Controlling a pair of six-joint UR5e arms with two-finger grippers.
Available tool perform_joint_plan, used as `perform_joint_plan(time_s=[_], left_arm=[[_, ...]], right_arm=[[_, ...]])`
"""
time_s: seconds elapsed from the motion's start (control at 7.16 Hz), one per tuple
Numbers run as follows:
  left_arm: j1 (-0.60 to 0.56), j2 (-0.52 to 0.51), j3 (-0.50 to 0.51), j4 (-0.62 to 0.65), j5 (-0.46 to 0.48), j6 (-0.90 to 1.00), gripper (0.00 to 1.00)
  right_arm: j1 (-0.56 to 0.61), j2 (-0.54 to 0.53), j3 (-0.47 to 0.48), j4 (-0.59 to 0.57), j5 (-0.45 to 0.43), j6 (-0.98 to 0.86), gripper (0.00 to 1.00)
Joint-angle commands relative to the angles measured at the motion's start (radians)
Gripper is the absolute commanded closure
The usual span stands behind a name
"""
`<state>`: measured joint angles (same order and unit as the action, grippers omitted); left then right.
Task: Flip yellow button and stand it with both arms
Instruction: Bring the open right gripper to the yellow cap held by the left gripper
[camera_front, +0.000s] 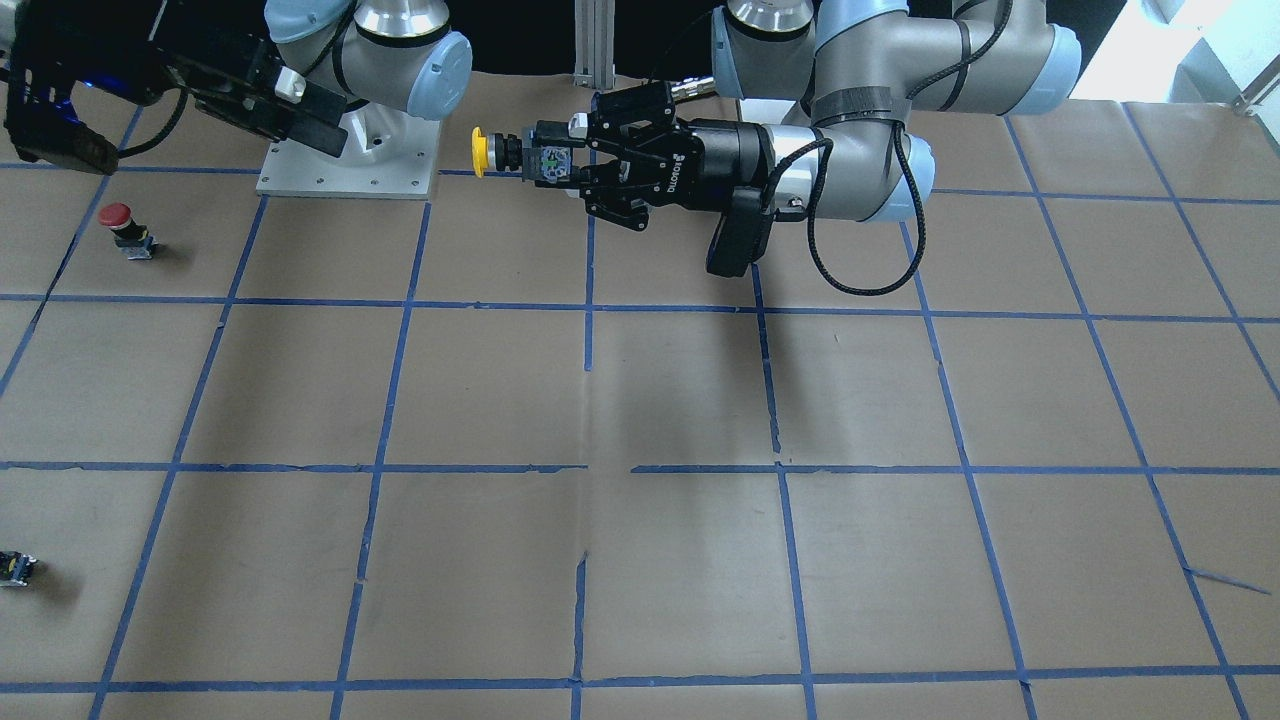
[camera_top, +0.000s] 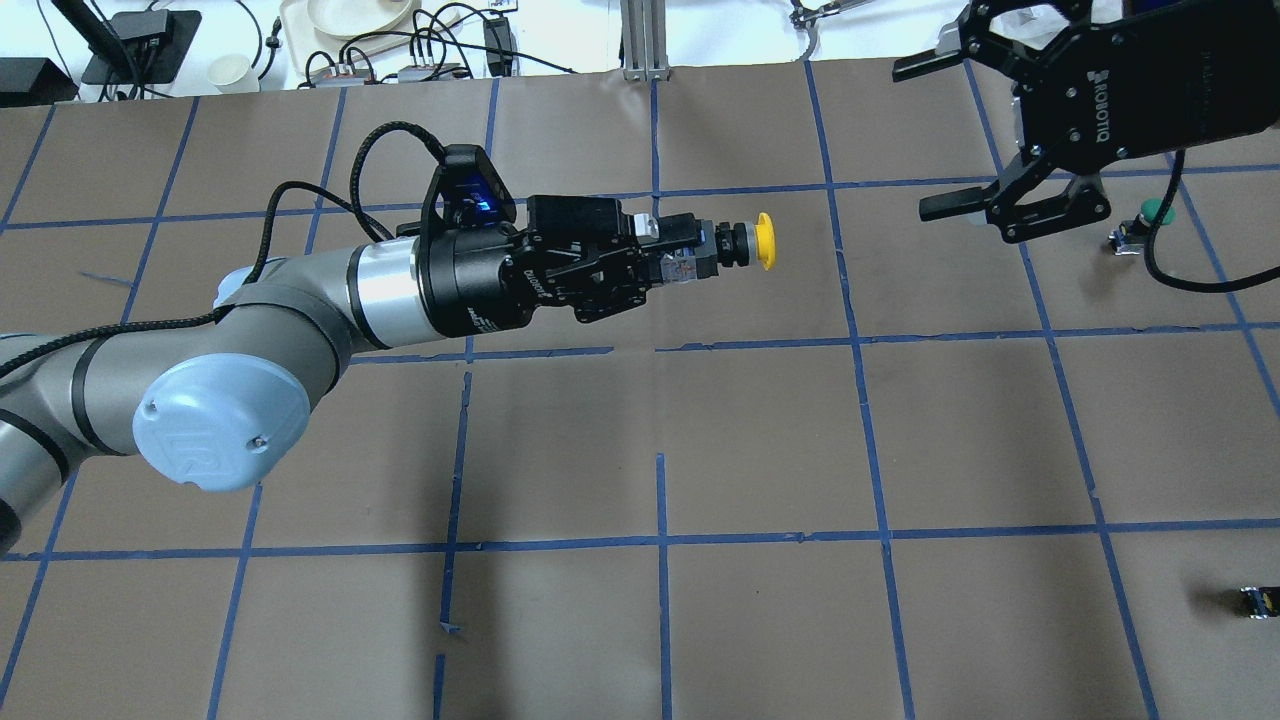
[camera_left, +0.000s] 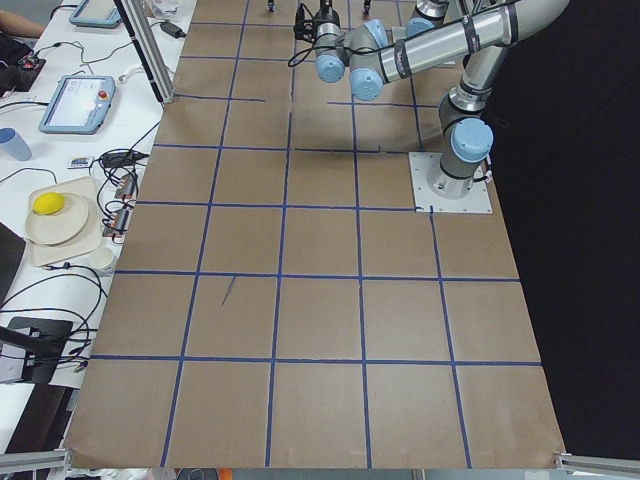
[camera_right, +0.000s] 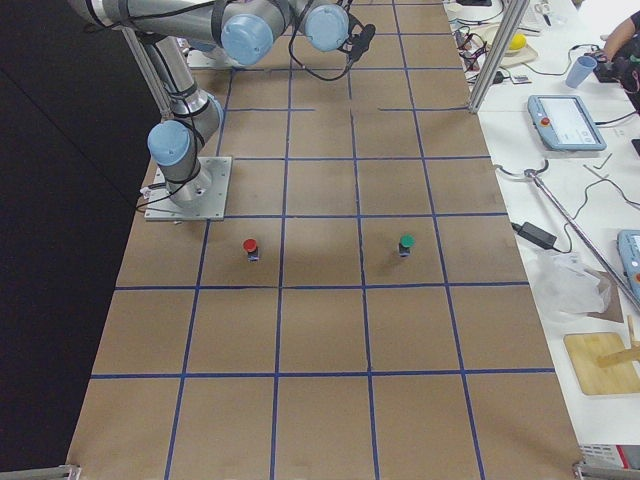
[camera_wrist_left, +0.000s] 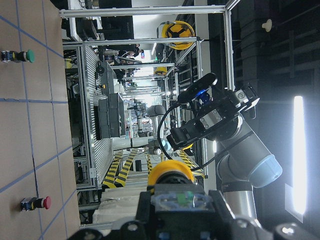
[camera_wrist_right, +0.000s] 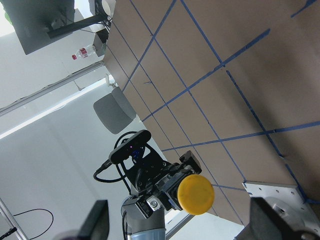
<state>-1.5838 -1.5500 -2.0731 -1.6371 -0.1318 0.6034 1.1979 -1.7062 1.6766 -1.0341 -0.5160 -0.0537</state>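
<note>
While the left hand (camera_top: 672, 262) is clenched on the grey base of the yellow button (camera_top: 748, 244), the button hangs well above the surface (camera_front: 640, 560). It lies sideways in the air, its cap pointing right in the overhead view, towards the right hand (camera_top: 925, 140). That hand is released, fingers spread wide. It faces the cap from well apart, with nothing between its fingers.

The hand-over looks like the weak spot. Only the cap and a short black collar stick out past the left fingers, so the right hand has little to take. Closing on the rounded rim of the cap could squeeze the button out sideways. An approach off the button's axis could knock a fingertip into the cap and twist the part in the left grip. With so little length showing, the two hands may also bump each other. Should the left hand let go before the right has a firm hold, the button would probably drop to the surface and roll.

Standing it afterwards carries its own risk: set down tilted, or released above the surface, it may well topple. The red button (camera_front: 120, 222) and green button (camera_top: 1155, 212) stand on the right arm's side, where a low swing could clip them.
</note>
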Motion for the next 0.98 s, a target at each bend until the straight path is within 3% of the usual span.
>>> perform_joint_plan(time_s=[0.0, 0.84], left_arm=[[-0.021, 0.001, 0.001, -0.001, -0.043, -0.001, 0.91], [-0.028, 0.001, 0.002, -0.001, -0.049, 0.001, 0.91]], right_arm=[[0.031, -0.003, 0.055, 0.012, 0.001, 0.012, 0.00], [0.103, -0.004, 0.075, 0.017, 0.042, 0.006, 0.06]])
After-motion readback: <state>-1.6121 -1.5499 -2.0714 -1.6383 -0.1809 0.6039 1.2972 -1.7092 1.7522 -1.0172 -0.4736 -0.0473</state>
